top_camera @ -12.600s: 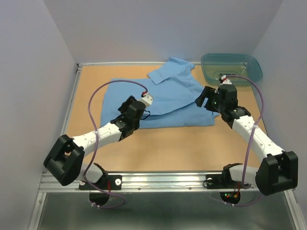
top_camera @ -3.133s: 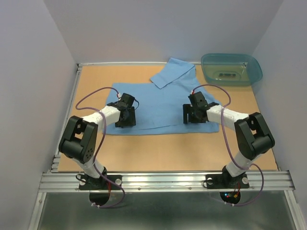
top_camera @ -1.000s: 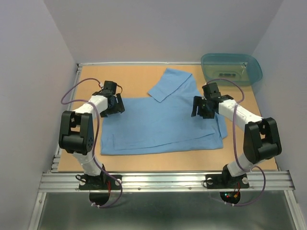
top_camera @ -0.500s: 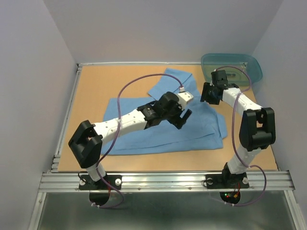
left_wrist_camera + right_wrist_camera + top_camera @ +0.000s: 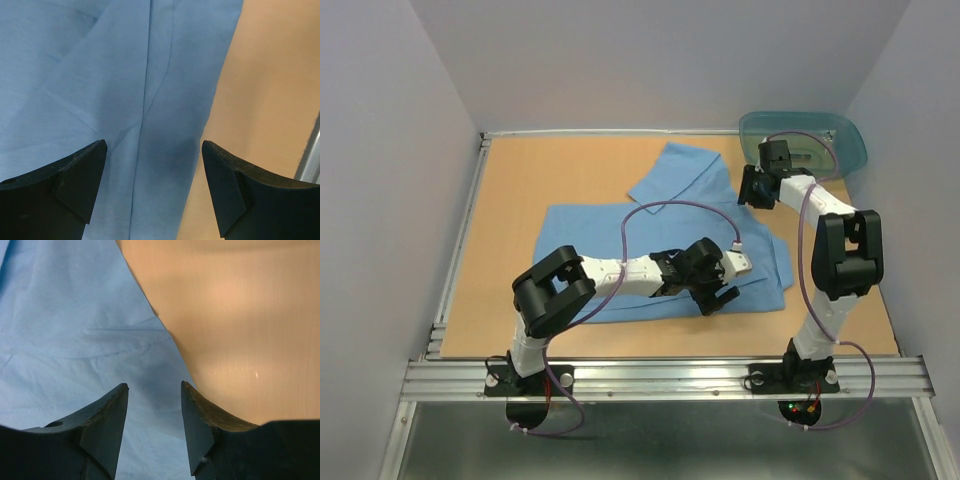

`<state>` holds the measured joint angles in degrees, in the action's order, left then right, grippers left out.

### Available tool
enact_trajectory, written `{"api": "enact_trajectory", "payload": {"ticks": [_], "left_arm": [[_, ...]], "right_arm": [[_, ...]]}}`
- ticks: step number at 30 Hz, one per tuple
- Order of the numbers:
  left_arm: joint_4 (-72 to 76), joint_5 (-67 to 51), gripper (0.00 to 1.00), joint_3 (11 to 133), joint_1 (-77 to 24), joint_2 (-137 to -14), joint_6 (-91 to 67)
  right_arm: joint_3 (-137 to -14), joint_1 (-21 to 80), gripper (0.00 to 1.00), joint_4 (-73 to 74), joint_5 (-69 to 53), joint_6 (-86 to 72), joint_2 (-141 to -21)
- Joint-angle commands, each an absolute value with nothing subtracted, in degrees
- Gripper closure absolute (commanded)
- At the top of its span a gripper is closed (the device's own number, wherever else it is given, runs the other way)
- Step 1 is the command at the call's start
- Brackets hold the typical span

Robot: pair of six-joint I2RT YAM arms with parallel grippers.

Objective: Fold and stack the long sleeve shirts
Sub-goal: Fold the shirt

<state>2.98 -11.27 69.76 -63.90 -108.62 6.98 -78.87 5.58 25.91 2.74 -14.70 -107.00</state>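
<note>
One light blue long sleeve shirt [image 5: 620, 235] lies spread flat on the wooden table [image 5: 520, 180], with a flap [image 5: 675, 170] reaching toward the back. My left gripper [image 5: 717, 296] is open and empty, low over the shirt's near right edge. In the left wrist view the gripper [image 5: 154, 145] has the shirt [image 5: 100, 75] on its left and bare table [image 5: 270, 75] on its right. My right gripper [image 5: 752, 190] is open and empty at the shirt's far right edge. In the right wrist view the gripper [image 5: 154, 385] hangs over the cloth [image 5: 75, 315] beside bare table [image 5: 240, 315].
A translucent teal tub [image 5: 810, 140] stands at the back right corner, just behind my right wrist. A metal rail [image 5: 660, 375] runs along the near edge and also shows in the left wrist view [image 5: 311, 160]. Walls close in the left, back and right sides.
My left gripper has moved from the shirt's left side toward the near right edge, its arm folding in. My right gripper has shifted slightly. The shirt lies much as before.
</note>
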Motion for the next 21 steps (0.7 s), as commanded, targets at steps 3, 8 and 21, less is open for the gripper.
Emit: {"api": "enact_trajectory", "payload": {"ticks": [3,8,21], "left_arm": [[6.77,-14.50,0.11,66.80,-64.07,-108.72,8.00],[5.89,-17.75,0.12,64.78,-64.16,-109.42,7.30],[4.40,-24.09,0.12,57.92,-64.25,-108.46,3.78]], "right_arm": [[-81.91,5.36,0.48,21.01,5.62,-13.10,-110.91],[-81.91,5.36,0.49,18.11,7.47,-10.55,-113.99],[-87.27,5.45,0.48,13.62,14.42,-2.81,-121.73]]}}
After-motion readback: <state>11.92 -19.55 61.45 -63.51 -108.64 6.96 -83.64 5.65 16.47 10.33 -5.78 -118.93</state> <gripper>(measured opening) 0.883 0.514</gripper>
